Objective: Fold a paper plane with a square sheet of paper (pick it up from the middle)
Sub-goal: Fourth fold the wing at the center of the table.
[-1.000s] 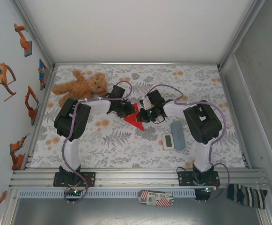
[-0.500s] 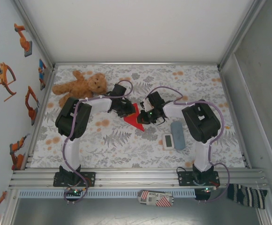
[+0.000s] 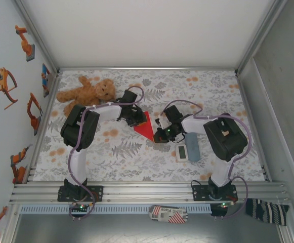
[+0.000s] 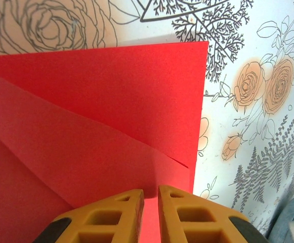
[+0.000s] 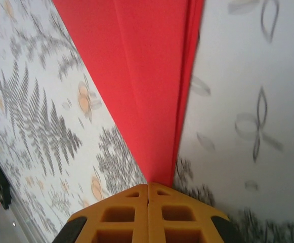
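The red paper [image 3: 145, 127] lies on the flowered cloth as a folded pointed triangle, its tip toward the near side. My left gripper [image 3: 136, 120] rests on its far-left part. In the left wrist view the paper [image 4: 111, 101] shows overlapping flaps, and the left gripper [image 4: 151, 192] stands over it, nearly closed with a narrow slit and nothing in it. My right gripper [image 3: 160, 135] sits at the paper's near tip. In the right wrist view the right gripper [image 5: 148, 185] is fully shut, its tips on the point of the creased paper [image 5: 147, 76].
A brown teddy bear [image 3: 88, 91] lies at the back left. A white timer [image 3: 181, 152] and a grey-blue oblong block [image 3: 192, 144] lie just right of the right gripper. Metal frame rails border the table.
My right gripper has slid toward the near side along the paper's right edge to its tip. The left gripper has not moved; the paper has stayed put.
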`<state>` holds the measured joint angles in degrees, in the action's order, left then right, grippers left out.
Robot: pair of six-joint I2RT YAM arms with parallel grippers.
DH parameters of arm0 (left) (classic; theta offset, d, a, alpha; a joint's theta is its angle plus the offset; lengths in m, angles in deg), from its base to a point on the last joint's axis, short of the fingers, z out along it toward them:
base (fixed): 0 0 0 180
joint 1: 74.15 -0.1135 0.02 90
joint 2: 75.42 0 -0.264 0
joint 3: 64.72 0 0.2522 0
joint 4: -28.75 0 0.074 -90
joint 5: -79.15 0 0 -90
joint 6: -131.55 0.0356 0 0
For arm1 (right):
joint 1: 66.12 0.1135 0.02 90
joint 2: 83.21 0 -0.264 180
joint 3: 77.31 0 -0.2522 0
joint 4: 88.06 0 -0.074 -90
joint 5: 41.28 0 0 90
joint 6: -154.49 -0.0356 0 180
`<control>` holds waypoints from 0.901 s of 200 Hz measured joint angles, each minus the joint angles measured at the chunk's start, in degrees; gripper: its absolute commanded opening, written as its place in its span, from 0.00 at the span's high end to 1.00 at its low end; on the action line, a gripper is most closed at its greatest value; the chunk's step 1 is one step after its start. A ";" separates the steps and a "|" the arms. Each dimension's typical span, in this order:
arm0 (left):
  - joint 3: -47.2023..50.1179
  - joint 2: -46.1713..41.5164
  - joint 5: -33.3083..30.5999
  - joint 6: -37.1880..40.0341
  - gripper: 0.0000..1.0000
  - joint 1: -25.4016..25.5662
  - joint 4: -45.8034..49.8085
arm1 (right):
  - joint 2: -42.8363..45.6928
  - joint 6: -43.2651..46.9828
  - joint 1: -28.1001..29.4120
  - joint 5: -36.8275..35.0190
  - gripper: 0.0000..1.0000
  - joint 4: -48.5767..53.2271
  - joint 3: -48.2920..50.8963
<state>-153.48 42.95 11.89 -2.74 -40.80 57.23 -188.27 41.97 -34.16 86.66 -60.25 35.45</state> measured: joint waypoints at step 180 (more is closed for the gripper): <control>-0.39 0.00 0.61 0.02 0.79 0.15 0.11 | -4.26 -2.12 1.03 -4.48 1.00 -3.32 -8.41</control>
<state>-153.88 42.95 12.51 -2.72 -40.65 57.34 -192.53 39.85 -33.13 82.18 -63.58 27.04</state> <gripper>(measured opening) 0.206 0.049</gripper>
